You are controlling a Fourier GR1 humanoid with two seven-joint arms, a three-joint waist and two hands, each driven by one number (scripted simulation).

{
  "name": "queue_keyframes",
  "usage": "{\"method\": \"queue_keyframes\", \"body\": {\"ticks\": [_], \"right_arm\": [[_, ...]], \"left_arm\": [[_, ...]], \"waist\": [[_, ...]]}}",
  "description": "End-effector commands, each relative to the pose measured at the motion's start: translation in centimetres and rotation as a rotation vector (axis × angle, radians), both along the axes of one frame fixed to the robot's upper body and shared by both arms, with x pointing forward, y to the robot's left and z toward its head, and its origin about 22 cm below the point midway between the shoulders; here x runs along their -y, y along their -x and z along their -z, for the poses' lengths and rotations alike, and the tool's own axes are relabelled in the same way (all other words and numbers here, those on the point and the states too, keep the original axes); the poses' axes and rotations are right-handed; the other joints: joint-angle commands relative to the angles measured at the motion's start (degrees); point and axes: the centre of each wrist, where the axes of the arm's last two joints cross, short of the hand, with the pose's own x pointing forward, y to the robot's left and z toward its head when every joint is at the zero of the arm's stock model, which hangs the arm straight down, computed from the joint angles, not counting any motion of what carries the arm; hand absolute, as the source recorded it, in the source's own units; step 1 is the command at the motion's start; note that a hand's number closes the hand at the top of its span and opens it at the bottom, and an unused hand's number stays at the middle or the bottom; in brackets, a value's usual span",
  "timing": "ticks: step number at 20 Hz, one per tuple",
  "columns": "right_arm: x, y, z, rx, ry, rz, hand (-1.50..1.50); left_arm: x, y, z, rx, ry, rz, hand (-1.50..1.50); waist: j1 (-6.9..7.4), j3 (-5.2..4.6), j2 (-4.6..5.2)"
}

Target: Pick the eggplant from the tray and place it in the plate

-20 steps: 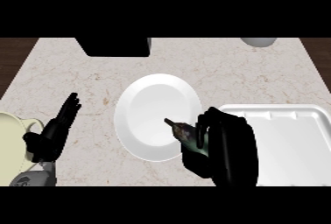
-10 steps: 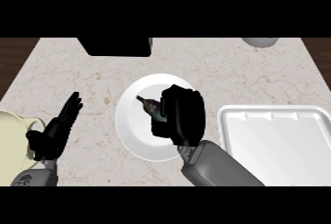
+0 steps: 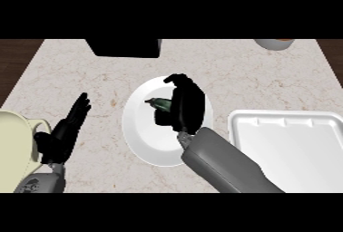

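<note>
**On the last step: letting go**

Right hand point(image 3: 184, 106) sits over the plate point(image 3: 144, 136), fingers opening off the eggplant point(image 3: 161, 103), which shows only partly. Tray point(image 3: 295, 145) holds nothing. Left hand point(image 3: 66, 131) rests open on the tabletop point(image 3: 100, 77). Release looks under way.

no readable text, no labels, no brands, no numbers or signs on anything in view

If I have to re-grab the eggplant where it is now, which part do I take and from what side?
Probably its body, from above. The eggplant sits over the plate, mostly hidden under the right hand, which is opening off it; only its green stem end sticks out left. That end looks too small to hold. The left hand rests open beside the plate.
</note>
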Motion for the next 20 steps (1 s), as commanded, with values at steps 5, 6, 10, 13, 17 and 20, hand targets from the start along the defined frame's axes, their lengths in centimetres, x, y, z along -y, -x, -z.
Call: {"method": "queue_keyframes", "body": {"ticks": [5, 6, 10, 13, 17, 20], "right_arm": [[0.7, -0.4, 1.2, 0.093, -0.3, 0.104, -1.5], [0.9, -1.2, 0.6, 0.144, -0.337, 0.122, -1.5], [2.6, -0.5, 0.5, 0.218, -0.488, 0.159, -1.5], [4.5, 1.5, 0.0, 0.231, -0.612, 0.146, -1.5], [9.0, 5.0, 1.9, 0.281, -0.64, 0.155, -1.5], [13.3, 7.0, 2.2, 0.254, -0.612, 0.104, -1.5]], "left_arm": [[-1.0, 0.6, -0.4, 0.002, -0.006, -0.011, 0.0], [-0.2, -0.3, 0.0, -0.006, 0.002, -0.017, 0.0], [-1.6, 0.7, -0.3, -0.003, -0.001, -0.034, 0.0], [-1.1, 0.8, 0.1, 0.02, 0.002, -0.057, 0.0], [-1.6, 1.9, -0.2, 0.01, 0.011, -0.047, 0.0], [-2.7, 1.8, 0.4, -0.006, 0.011, -0.039, 0.0]], "waist": [[-0.67, 0.05, -0.17], [-0.85, 0.05, 0.09], [-1.74, 0.09, -0.24], [-2.53, 0.12, -0.34], [-2.37, 0.15, -0.41], [-2.47, 0.12, -0.28]]}}
